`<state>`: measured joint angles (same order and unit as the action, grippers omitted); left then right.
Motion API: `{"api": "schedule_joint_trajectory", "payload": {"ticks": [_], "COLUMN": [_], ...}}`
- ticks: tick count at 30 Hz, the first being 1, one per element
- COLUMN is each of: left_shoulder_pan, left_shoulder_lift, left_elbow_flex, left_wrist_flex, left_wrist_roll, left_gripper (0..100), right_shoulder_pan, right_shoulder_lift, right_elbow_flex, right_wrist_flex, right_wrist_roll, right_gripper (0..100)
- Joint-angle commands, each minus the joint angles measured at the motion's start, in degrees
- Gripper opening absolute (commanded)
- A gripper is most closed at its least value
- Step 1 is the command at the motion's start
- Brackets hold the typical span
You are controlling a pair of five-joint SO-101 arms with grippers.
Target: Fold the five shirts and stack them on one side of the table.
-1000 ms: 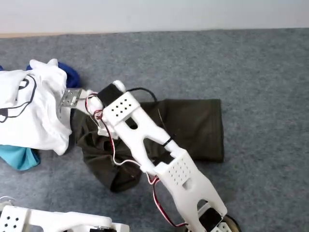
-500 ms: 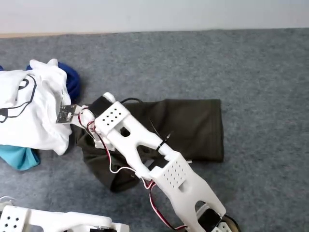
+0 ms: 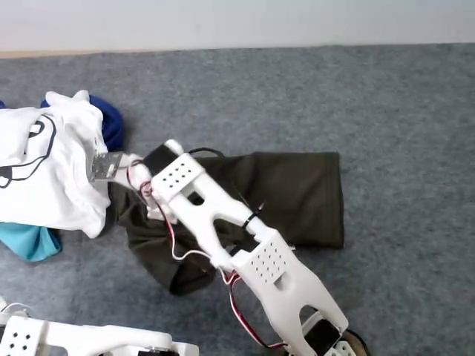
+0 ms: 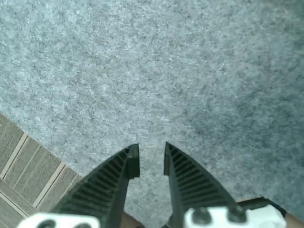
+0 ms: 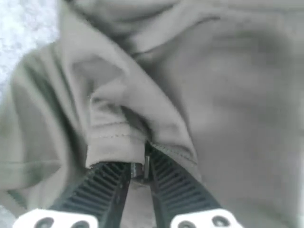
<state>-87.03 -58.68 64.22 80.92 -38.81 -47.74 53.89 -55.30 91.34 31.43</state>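
High view: the right arm (image 3: 223,219) has shifted slightly toward the near edge, its wrist beside the white shirt (image 3: 44,170), over the dark olive shirt (image 3: 297,196) mid-table. Left wrist view: the left gripper (image 4: 152,160) hangs over grey felt (image 4: 190,71), fingers slightly parted, empty. Right wrist view: the right gripper (image 5: 140,167) pinches the olive shirt's hem.

No text, numbers, labels or signs can be read. The white shirt (image 3: 56,182) carries a black line graphic (image 3: 46,135); no letters can be made out in it.
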Motion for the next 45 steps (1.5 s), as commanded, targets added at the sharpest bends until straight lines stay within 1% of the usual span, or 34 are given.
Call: {"api": "schedule_joint_trajectory", "payload": {"ticks": [1,5,9,13,15,17,21,23,26,31,33,38,39,41,43,45], "left_shoulder_pan": [0.3,0.3,0.5,3.4,4.9,6.0,7.6,8.4,9.0,9.0,9.0,9.0,9.0,9.0,9.0,9.0], "left_shoulder_lift": [-0.8,-0.8,-0.8,-0.8,-0.8,-0.8,-0.8,-0.8,-0.8,-0.8,-0.8,-0.8,-0.8,-0.8,-0.8,-0.8], "left_elbow_flex": [-0.3,-0.3,-0.3,-0.3,-0.3,-0.3,-0.3,-0.3,-0.3,-0.3,-0.3,-0.3,-0.3,-0.3,-0.3,-0.3], "left_wrist_flex": [-2.4,-4.3,-4.6,-4.6,-4.6,-4.6,-4.6,-4.6,-4.6,-4.6,-4.6,-4.6,-4.6,-4.6,-4.6,-4.6], "left_wrist_roll": [-0.5,-0.5,-0.5,-0.5,-0.5,-0.5,-0.5,-0.5,-0.5,-0.5,-0.5,-0.5,-0.5,-0.5,-0.5,-0.5], "left_gripper": [10,10,10,10,10,10,10,10,10,10,10,10,10,10,10,10], "right_shoulder_pan": [2.6,4.1,6.4,8.5,8.7,8.5,8.0,7.9,8.1,6.5,5.4,4.1,4.2,4.5,5.8,6.9], "right_shoulder_lift": [-3.2,-3.2,-1.5,0.9,1.6,1.8,1.7,1.7,1.4,-1.0,-1.3,1.0,1.5,1.7,0.4,-2.2], "right_elbow_flex": [-7.5,-8.1,-8.2,-8.2,-8.2,-8.2,-8.2,-8.2,-8.8,-15.6,-18.6,-20.5,-20.8,-21.0,-20.2,-18.9], "right_wrist_flex": [0.0,-2.3,-8.0,-14.6,-16.0,-16.0,-13.4,-11.9,-9.9,-2.4,0.2,5.8,7.7,11.6,11.8,11.7], "right_wrist_roll": [-0.1,-0.1,-0.1,-0.1,-0.1,-0.1,-0.4,-0.4,-0.3,-0.4,-0.4,-0.2,-0.4,-0.4,-0.7,-2.6], "right_gripper": [1.0,1.0,1.0,1.3,1.8,6.0,20.8,22.9,22.8,22.1,17.8,1.9,0.5,1.8,0.8,1.0]}}
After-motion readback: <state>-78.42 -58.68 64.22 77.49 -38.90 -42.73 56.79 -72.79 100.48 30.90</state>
